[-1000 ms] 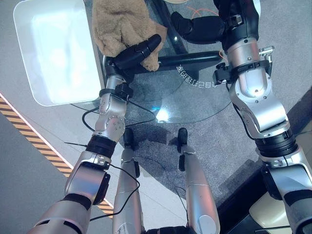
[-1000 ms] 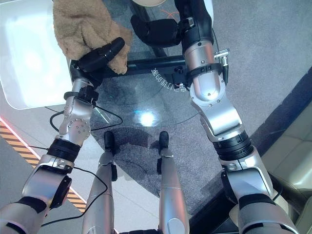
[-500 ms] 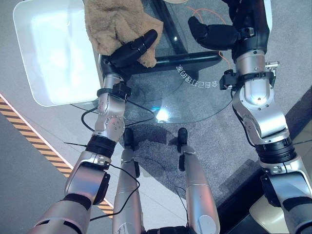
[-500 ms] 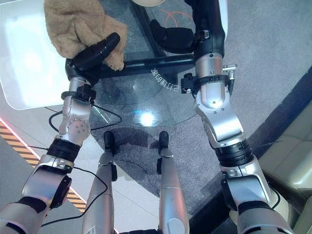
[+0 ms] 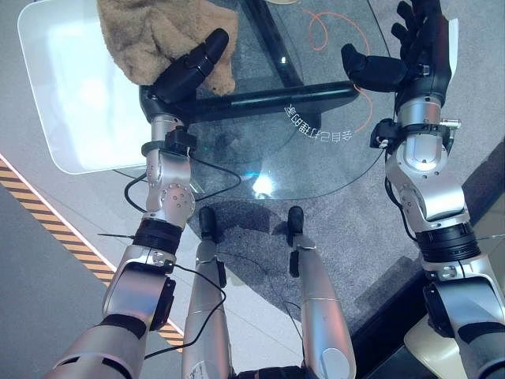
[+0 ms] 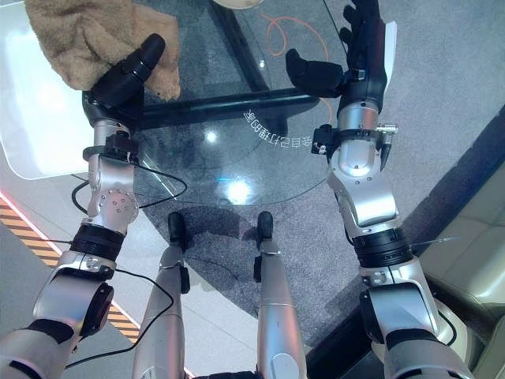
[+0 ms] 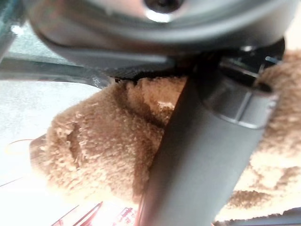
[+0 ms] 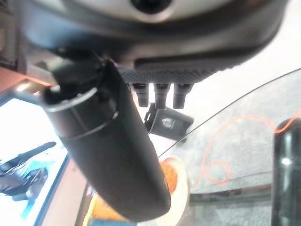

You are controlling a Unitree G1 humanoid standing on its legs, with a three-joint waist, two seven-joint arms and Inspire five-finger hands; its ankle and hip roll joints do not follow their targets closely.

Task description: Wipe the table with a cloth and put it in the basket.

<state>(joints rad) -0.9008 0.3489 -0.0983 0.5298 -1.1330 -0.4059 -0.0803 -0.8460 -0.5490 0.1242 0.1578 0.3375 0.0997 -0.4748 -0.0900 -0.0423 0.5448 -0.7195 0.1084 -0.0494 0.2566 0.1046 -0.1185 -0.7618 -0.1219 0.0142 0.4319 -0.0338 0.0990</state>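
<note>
The round glass tabletop [image 5: 316, 170] is clear, with a dark tubular frame beneath it and white lettering near its middle. Over its left part, the left hand [image 5: 183, 73] has its dark fingers curled into the cloth [image 5: 146, 35], a tan, fluffy, crumpled piece that hangs bunched above the glass; in the left wrist view its nap is curly and thick around the smooth black thumb [image 7: 202, 155]. Beside the cloth, off the tabletop's left edge, sits a white, glossy, round-cornered tray [image 5: 63, 95]. Farther right, the right hand [image 6: 347, 55] hangs above the glass with its fingers straight and spread, holding nothing. An orange cord [image 5: 331, 24] loops below the glass.
</note>
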